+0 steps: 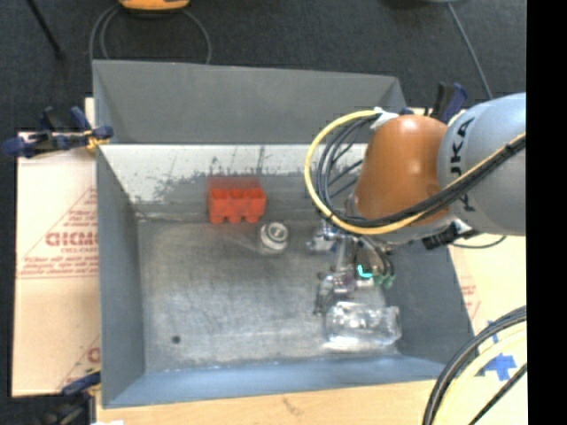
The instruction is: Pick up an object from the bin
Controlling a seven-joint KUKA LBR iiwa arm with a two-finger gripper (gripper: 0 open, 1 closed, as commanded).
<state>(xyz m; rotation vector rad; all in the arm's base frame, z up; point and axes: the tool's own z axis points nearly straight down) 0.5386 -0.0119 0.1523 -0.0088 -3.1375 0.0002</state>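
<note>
- Near the front right corner of the grey bin (118, 282): a clear, crinkled plastic packet (361, 324) lies on the floor, close against the front wall.
- Directly above the packet's rear edge: the gripper (344, 283), lowered into the bin beneath the arm's orange cover (400, 168). Whether its jaws are apart or together cannot be told.
- Against the back wall, left of the gripper: an orange-red block (236, 204).
- Between block and gripper: a small round silvery piece (275, 235), apart from both.

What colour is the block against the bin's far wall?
The block is orange-red, seen best in the camera view.
</note>
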